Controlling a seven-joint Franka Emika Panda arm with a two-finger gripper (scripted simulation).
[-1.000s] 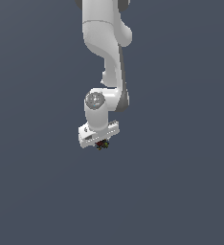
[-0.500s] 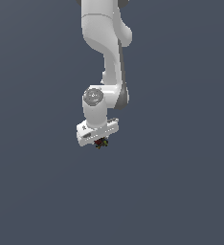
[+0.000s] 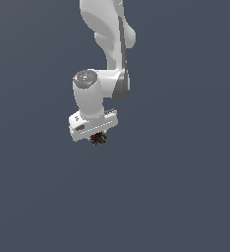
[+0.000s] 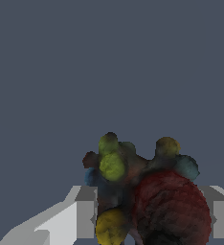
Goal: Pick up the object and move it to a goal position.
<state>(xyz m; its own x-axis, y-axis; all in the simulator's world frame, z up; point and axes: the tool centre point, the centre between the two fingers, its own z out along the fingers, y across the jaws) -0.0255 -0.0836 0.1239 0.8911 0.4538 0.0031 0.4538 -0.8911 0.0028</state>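
Jaws are clamped on your object [image 4: 147, 201], a lumpy clump of red, yellow-green and dark knobs, wedged between the grey fingers [image 4: 85, 217]. Your gripper [image 3: 98, 138] hangs beneath the white arm [image 3: 109, 44]. No writing is readable anywhere.

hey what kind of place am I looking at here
Likely a bare simulated test scene: flat grey backdrop everywhere, one white robot arm, and its gripper closed on a small lumpy multicoloured object. No furniture shows.
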